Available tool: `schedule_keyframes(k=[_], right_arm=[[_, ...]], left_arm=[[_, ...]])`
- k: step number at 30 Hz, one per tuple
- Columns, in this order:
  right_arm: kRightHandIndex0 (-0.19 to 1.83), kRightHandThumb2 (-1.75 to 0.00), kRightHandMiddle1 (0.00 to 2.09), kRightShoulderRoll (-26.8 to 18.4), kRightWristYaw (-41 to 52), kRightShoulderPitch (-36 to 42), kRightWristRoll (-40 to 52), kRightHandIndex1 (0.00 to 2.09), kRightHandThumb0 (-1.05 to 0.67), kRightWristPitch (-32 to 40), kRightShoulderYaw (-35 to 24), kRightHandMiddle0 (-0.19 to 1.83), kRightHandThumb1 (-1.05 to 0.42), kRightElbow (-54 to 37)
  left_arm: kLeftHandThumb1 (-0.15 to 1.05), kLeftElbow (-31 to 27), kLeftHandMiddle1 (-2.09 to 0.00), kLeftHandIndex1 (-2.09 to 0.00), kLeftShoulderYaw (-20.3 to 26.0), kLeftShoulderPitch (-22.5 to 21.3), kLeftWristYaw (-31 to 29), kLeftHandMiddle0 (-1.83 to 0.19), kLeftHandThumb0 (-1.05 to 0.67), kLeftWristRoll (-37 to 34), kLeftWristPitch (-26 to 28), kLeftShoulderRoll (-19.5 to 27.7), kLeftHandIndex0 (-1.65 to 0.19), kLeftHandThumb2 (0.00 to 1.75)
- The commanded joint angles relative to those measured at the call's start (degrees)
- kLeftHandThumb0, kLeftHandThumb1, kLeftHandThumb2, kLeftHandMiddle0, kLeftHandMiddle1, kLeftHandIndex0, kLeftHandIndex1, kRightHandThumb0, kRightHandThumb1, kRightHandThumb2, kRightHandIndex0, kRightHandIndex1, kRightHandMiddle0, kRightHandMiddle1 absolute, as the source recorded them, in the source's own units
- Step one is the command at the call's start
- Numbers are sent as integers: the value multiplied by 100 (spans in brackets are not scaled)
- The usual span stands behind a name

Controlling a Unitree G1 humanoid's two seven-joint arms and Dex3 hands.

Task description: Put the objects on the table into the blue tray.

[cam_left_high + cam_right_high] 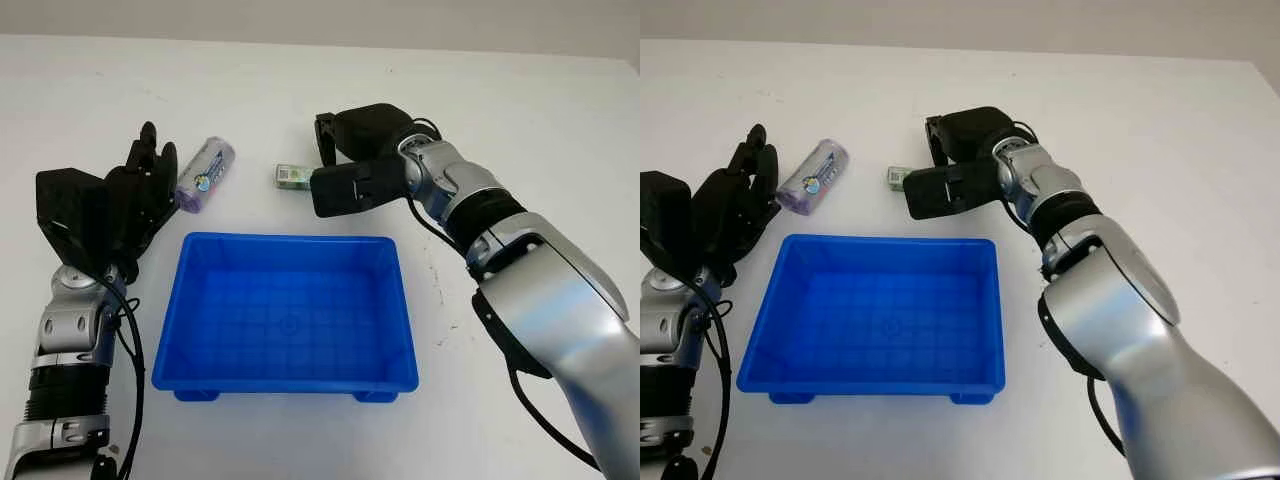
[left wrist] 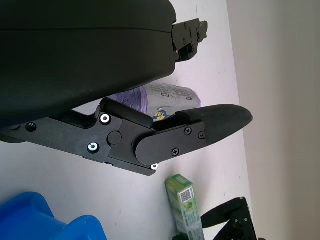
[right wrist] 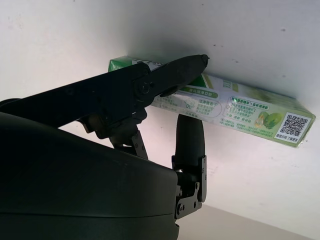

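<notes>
Green box under the right hand, beyond the blue tray

The slim green box (image 3: 235, 107), printed with leaves and a QR code at one end, lies flat on the white surface (image 1: 520, 110), long axis across the robot's view. The right hand (image 1: 335, 150) has fingers (image 3: 190, 135) against it, grip uncertain. The left hand (image 1: 140, 185) is open beside a purple packet (image 1: 205, 175).

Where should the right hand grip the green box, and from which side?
Across its long narrow faces at mid-length, from above. The green box lies flat on the white table with the right hand directly over it, fingers either side, likely closing; ends offer less purchase.
</notes>
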Motion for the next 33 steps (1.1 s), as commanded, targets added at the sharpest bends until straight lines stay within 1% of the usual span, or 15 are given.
schedule_keyframes(k=[1,4,8,11,13,16,19,21,22,24,26,28,29,31,33], right_arm=[[76,-5,209,-109,-76,-72,-32,209,-43,-100,11,57,-102,-12],[81,-7,209,-136,6,-138,40,209,-41,-132,-50,64,-104,-12],[80,-10,209,-183,25,-264,327,209,-39,-163,-337,70,-105,-39],[70,-10,209,-206,39,-417,664,209,-37,-185,-687,61,-105,-89],[74,-11,209,-236,43,-507,924,209,-36,-302,-955,60,-105,-128],[74,-12,209,-276,80,-628,1333,209,-36,-505,-1358,60,-105,-177],[82,-13,209,-320,249,-712,1732,209,-36,-726,-1726,69,-105,-221],[92,-14,209,-336,439,-747,2004,209,-37,-828,-1975,78,-105,-249],[92,-13,209,-340,496,-754,2081,209,-37,-859,-2048,82,-105,-259],[88,-11,209,-348,762,-798,2324,209,-38,-826,-2262,81,-105,-289],[82,-11,209,-380,1045,-845,2494,209,-41,-781,-2406,70,-105,-333],[82,-11,209,-428,1381,-869,2659,209,-43,-817,-2524,62,-105,-405],[84,-11,209,-452,1603,-874,2775,209,-43,-850,-2604,61,-105,-454],[99,-10,209,-497,2157,-890,3063,209,-43,-877,-2791,68,-105,-585],[106,-9,209,-548,2792,-933,3370,209,-43,-660,-2970,70,-105,-764]], left_arm=[[105,7,0,0,6,-56,-11,19,-77,38,-78,86,19,69],[105,23,0,0,0,-74,-38,19,-77,30,-97,100,19,69],[105,40,0,0,-17,-97,-41,19,-77,38,-99,112,19,69],[105,60,0,0,-23,-114,-36,19,-78,47,-93,124,19,68],[105,64,0,0,-17,-123,-43,19,-78,38,-87,127,19,68],[105,79,0,0,-9,-133,-52,19,-78,25,-118,120,19,68],[105,133,0,0,-15,-156,-56,19,-78,33,-155,120,19,68],[105,178,0,0,-14,-177,-58,19,-78,32,-169,119,19,68],[105,195,0,0,-13,-185,-59,19,-78,31,-174,120,19,67],[105,265,0,0,-25,-215,-79,19,-78,45,-208,137,19,67],[105,316,0,0,-30,-246,-93,19,-79,52,-229,150,19,67],[105,341,0,0,-28,-272,-101,19,-79,53,-237,160,19,66],[105,357,0,0,-30,-284,-108,19,-79,60,-249,168,19,66],[105,372,0,0,-29,-306,-109,19,-79,66,-248,178,19,66],[105,360,0,0,-19,-317,-103,19,-78,53,-230,173,19,66]])
